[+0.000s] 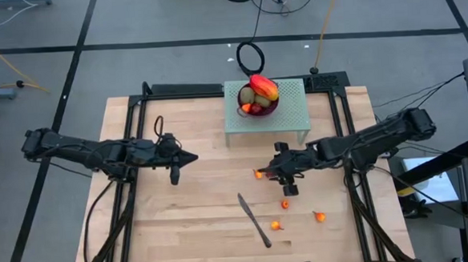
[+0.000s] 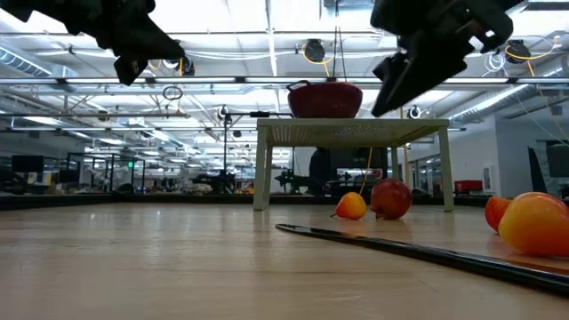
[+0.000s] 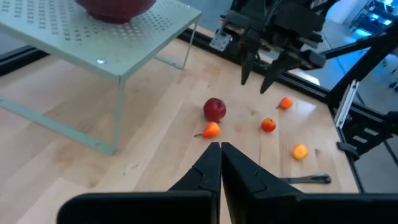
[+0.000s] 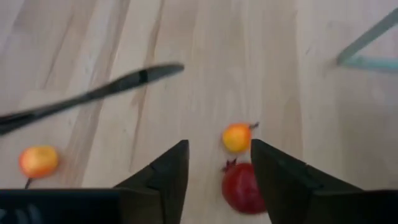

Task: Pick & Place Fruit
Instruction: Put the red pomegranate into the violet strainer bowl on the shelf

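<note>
**Right gripper poised over the red fruit**

The dark red fruit (image 4: 244, 186) lies on the table (image 1: 198, 205) just right of centre, a tiny orange fruit (image 4: 237, 137) almost touching it at its 9 o'clock as seen from above. The right gripper (image 4: 219, 171) hangs above with its fingers partly open, the red fruit under the gap but off toward one finger. I'd shift over to centre on it before descending, so the closing fingers don't nudge the orange neighbour away.

Three more orange pieces (image 1: 285, 204) sit toward 5 o'clock, near the knife (image 1: 254, 220).

The bowl (image 1: 258, 106), up on the perforated stand (image 1: 293, 112) at 12 o'clock, already holds the mango (image 1: 264, 86) and kiwis (image 1: 248, 96).

The left gripper (image 3: 219, 163) waits at 9 o'clock, fingers pressed together.
</note>
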Motion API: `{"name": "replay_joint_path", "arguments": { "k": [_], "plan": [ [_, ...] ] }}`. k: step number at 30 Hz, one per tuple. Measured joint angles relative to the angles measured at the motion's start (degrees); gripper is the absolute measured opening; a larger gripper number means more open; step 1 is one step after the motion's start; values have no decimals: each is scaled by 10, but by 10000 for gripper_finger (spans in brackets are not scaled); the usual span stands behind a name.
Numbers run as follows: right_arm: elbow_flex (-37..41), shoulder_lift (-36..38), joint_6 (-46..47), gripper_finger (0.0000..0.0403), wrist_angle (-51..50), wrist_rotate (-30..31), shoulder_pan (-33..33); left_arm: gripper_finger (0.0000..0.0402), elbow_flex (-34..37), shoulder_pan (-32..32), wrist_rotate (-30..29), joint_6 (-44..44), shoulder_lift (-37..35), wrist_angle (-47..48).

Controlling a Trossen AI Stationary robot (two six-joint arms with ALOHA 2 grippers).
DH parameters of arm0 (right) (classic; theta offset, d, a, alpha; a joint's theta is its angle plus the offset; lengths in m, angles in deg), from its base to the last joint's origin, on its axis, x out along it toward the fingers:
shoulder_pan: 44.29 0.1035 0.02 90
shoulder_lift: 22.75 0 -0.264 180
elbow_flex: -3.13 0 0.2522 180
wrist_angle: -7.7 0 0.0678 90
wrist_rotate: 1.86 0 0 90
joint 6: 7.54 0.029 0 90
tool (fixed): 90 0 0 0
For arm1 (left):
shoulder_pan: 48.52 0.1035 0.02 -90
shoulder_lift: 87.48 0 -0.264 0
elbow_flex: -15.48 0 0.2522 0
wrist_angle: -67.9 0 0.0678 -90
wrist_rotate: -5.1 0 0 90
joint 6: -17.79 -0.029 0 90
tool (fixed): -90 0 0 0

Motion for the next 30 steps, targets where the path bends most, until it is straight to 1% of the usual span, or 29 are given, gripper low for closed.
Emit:
{"name": "replay_joint_path", "arguments": {
  "k": [4, 11, 15, 18, 23, 30],
  "plan": [
    [0, -11, -3, 190, -21, -11, -17, 2, 6, 0, -4, -7, -3, 2],
    [0, -51, -47, 220, -19, -29, -48, 15, 6, 0, -5, -11, -3, 2],
    [0, -80, -63, 234, -23, -52, -59, 5, 6, 0, -5, -12, -3, 2],
    [0, -96, -69, 243, -27, -52, -61, 3, 6, 0, -6, -12, -3, 2],
    [0, -95, -92, 256, -26, -51, -61, 16, 6, 0, -6, -11, -3, 2],
    [0, -95, -104, 279, -27, -51, -69, 2, 6, 0, -5, -11, -3, 2]
  ]
}}
